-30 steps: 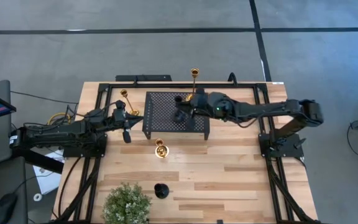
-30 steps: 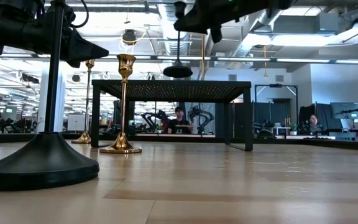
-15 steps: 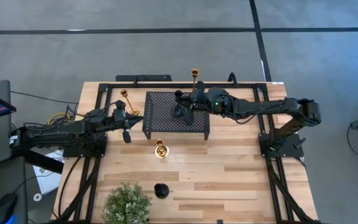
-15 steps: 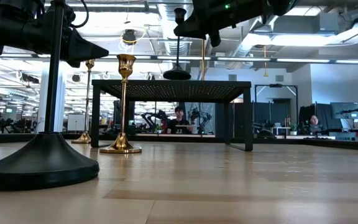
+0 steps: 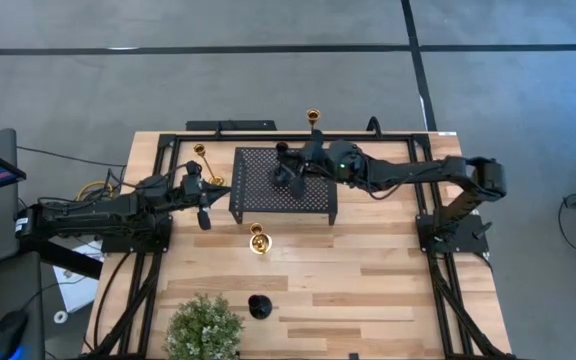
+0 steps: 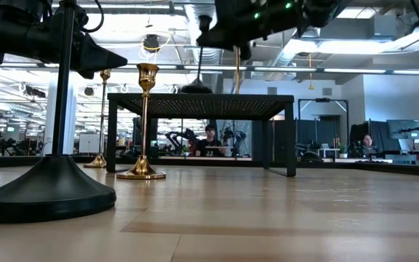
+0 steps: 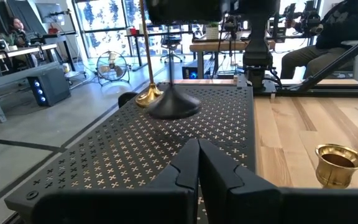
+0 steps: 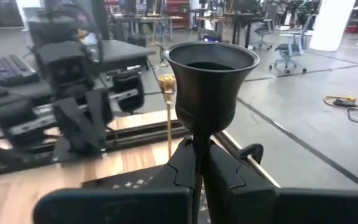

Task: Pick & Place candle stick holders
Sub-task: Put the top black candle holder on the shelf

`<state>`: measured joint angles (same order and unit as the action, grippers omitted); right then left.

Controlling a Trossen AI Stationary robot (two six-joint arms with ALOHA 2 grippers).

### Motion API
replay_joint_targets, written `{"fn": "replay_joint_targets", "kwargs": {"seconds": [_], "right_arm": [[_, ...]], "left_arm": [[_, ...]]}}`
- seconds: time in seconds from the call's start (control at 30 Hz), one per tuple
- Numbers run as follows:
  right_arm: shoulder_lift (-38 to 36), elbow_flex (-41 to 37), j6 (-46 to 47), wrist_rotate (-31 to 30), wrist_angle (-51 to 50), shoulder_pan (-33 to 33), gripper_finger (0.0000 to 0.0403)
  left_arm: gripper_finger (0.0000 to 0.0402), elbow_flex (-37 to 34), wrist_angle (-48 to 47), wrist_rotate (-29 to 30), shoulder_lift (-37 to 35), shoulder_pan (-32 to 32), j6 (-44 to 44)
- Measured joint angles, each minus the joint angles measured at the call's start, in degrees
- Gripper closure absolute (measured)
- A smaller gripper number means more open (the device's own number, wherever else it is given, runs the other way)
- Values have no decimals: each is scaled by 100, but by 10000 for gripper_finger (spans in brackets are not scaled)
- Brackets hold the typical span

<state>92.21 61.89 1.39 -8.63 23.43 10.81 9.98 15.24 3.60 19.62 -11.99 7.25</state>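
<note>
Front table (image 5: 388, 290) open; perforated stand (image 5: 263, 190) blocks centre; plant (image 5: 205, 327) crowds front-left corner.

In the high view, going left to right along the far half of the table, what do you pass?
Left gripper, parked → tall gold holder → black perforated stand → black holder held over the stand → right gripper → second tall gold holder.

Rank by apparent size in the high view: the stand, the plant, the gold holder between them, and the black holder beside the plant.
1. Stand
2. Plant
3. Gold holder and black holder look about alike, so they are not ranked against each other.
</note>
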Motion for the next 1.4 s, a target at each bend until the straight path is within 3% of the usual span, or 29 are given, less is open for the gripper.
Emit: {"fn": "replay_joint_targets", "kwargs": {"seconds": [0.33,1.4], "right_arm": [[-7,-7,148,-78,-20,245,403],[-9,-7,317,-45,-536,158,401]], "left_arm": [[394,0,20,0,1,0,1],[394,0,22,0,1,2,1]]}}
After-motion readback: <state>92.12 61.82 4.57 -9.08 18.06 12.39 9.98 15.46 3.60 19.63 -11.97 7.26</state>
